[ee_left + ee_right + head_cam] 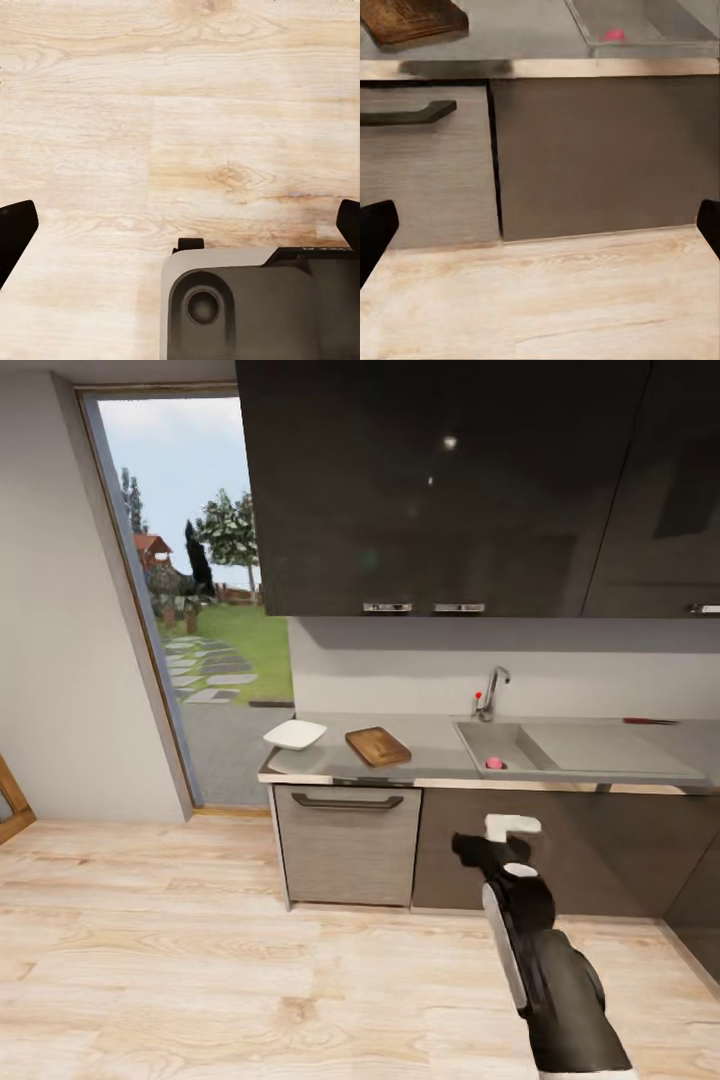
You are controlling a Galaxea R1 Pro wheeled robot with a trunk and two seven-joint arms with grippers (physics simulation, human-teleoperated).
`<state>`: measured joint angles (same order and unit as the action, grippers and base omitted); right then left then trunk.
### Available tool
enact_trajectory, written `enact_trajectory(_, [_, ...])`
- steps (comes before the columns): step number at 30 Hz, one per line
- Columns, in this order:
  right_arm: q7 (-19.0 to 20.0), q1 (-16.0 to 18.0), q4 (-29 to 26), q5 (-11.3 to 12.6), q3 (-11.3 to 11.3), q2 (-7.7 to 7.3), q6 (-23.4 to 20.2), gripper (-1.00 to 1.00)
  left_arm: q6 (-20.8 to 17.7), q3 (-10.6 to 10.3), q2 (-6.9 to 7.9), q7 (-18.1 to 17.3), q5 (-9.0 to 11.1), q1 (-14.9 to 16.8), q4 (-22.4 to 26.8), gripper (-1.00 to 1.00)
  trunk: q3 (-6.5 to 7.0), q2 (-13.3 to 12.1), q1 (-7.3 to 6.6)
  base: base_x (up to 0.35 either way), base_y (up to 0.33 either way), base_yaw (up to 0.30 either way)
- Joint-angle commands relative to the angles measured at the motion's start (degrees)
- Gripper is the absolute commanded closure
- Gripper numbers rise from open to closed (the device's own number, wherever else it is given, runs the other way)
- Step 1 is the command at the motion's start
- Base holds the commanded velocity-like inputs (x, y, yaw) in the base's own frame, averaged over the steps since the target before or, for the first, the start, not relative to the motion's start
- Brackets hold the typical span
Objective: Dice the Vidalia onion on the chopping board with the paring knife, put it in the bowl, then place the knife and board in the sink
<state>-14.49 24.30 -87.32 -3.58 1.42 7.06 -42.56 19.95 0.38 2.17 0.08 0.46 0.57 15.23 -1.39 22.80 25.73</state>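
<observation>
on the grey countertop [440,745], from left: the white bowl [294,735], the chopping board [378,746] just beside it, then the sink [500,742] with the vidalia onion [493,763] in its basin, and the paring knife [650,721] far right. the right gripper [540,229] faces the cabinets, fingers spread wide and empty; the left gripper [180,225], also spread, faces the wooden floor [187,135].

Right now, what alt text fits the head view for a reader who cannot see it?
A grey countertop holds a white bowl, a chopping board and a sink with a pink onion inside. The robot's right gripper points toward it over a wooden floor.
</observation>
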Motion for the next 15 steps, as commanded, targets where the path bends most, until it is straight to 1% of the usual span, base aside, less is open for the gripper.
enact_trajectory(1, [-1.20,3.16,-0.04,-2.34,1.48,1.68,-2.78,-1.00,0.18,0.00,-0.03,0.01,0.03,0.04,-0.02,-1.00,-0.15,0.11,0.05,0.174,0.139,0.000])
enact_trajectory(2, [-1.79,4.59,-0.04,-3.26,2.24,2.54,-3.85,-1.00,0.18,0.01,-0.02,0.01,0.04,0.04,-0.02,-1.00,-0.15,0.11,0.05,0.196,0.160,0.000])
enact_trajectory(3, [-2.38,6.19,0.00,-4.12,2.99,2.94,-4.97,-1.00,0.18,0.03,-0.02,0.01,0.05,0.04,-0.02,-1.00,-0.15,0.11,0.05,0.215,0.177,0.000])
enact_trajectory(4, [-2.75,7.29,0.03,-4.64,3.45,2.94,-5.70,-1.00,0.18,0.05,-0.03,0.01,0.05,0.04,-0.02,-1.00,-0.15,0.11,0.05,0.227,0.188,0.000])
enact_trajectory(7, [-2.96,7.92,0.34,-4.89,3.71,2.94,-6.12,-1.00,0.18,0.05,-0.02,0.01,0.05,0.04,-0.02,-1.00,-0.15,0.11,0.05,0.232,0.193,0.000])
enact_trajectory(15, [-2.89,8.04,1.20,-5.02,3.52,2.94,-5.85,-1.00,0.18,0.06,0.01,0.01,0.06,0.04,-0.02,-1.00,-0.15,0.11,0.05,0.239,0.195,0.000])
